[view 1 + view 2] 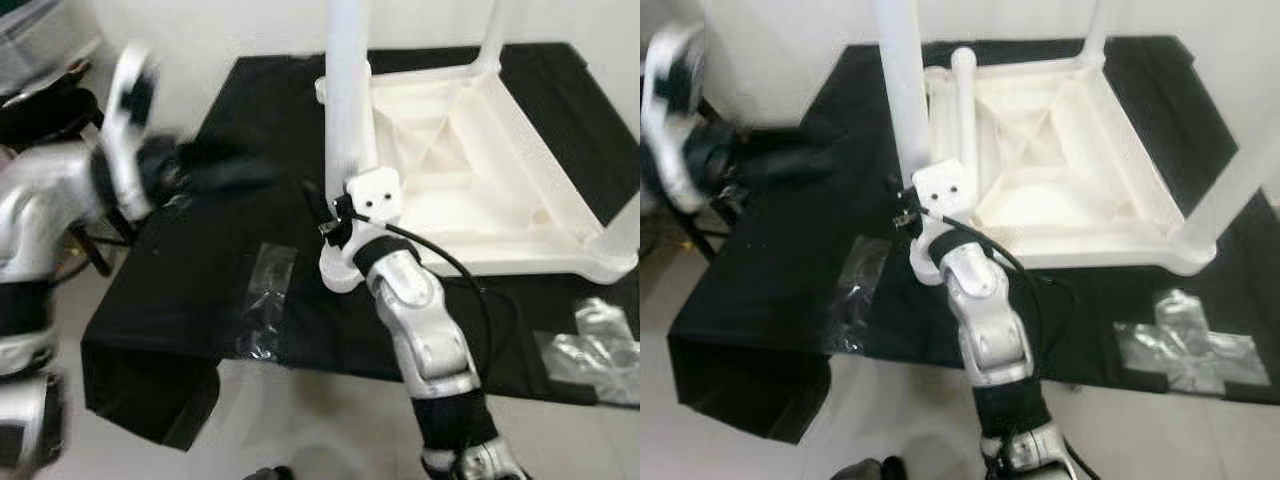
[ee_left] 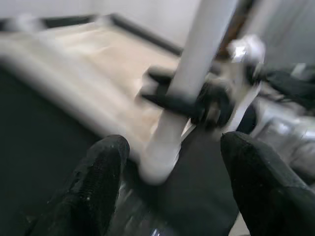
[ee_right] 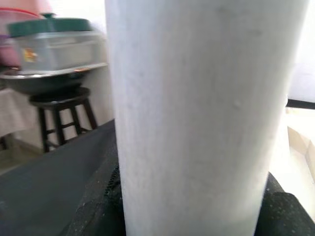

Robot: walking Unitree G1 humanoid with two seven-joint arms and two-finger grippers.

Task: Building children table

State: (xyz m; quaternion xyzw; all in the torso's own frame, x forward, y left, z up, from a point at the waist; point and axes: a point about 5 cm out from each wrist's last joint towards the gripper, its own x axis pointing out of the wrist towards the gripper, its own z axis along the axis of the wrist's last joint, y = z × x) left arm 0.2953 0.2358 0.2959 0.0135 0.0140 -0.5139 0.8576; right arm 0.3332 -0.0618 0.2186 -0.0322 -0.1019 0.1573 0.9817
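No text, brand, number or sign can be read. A grey container (image 3: 59,46) on the stool (image 3: 61,115), seen in the right wrist view, carries a small red-and-yellow sticker (image 3: 28,55) on its side, but it is too blurred to make out any letters.

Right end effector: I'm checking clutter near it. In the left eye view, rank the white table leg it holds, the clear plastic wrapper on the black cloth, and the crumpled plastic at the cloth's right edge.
1. White table leg, in its grip.
2. Clear plastic wrapper, to its left.
3. Crumpled plastic, far right.
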